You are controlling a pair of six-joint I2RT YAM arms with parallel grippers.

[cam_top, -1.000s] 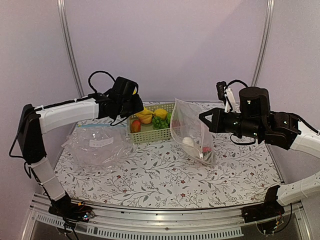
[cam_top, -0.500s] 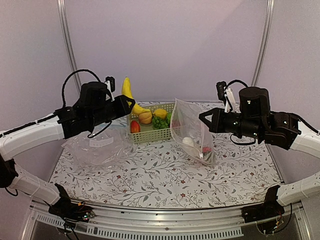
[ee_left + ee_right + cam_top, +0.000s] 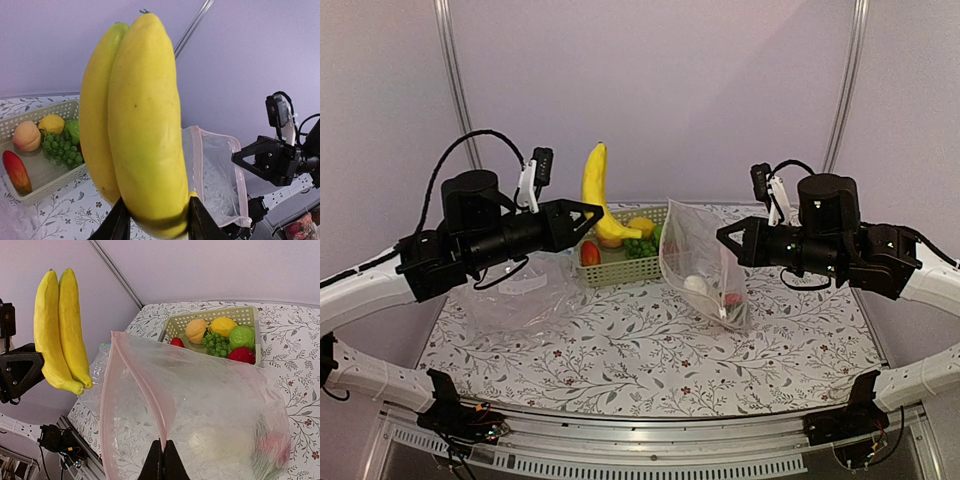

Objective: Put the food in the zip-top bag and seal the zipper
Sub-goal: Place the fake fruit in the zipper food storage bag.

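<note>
- left pincer (image 3: 592, 212): jaws narrow, clamped on the lower end of the banana (image 3: 597, 190). one finger (image 3: 117, 225) presses each side of the fruit.
- banana: double yellow piece, upright. it is held in the air above the left end of the basket (image 3: 620, 270) and touches nothing else.
- right pincer (image 3: 723, 236): closed tight, pinching the zipper (image 3: 145, 390), the pink strip on the bag's mouth, and holding that edge raised.
- zip-top bag (image 3: 705, 265): clear, with its bottom on the tabletop (image 3: 640, 350), just right of the basket. the mouth gapes toward the left arm, the pink rim looping wide from the pinched spot. a white oblong piece (image 3: 697, 284) and a red piece (image 3: 732, 298) lie low inside.
- basket: pale slatted walls, at the back of the tabletop. it holds a peach (image 3: 196, 330), lemon (image 3: 223, 326), grapes (image 3: 216, 342), green fruit (image 3: 242, 336), red apple (image 3: 242, 355) and a small red piece (image 3: 176, 342).
- second clear bag (image 3: 515, 290): white label, lying flat to the left of the basket.
- open room: free air between the banana and the bag mouth. bare patterned tabletop lies in front of the basket and bag.
</note>
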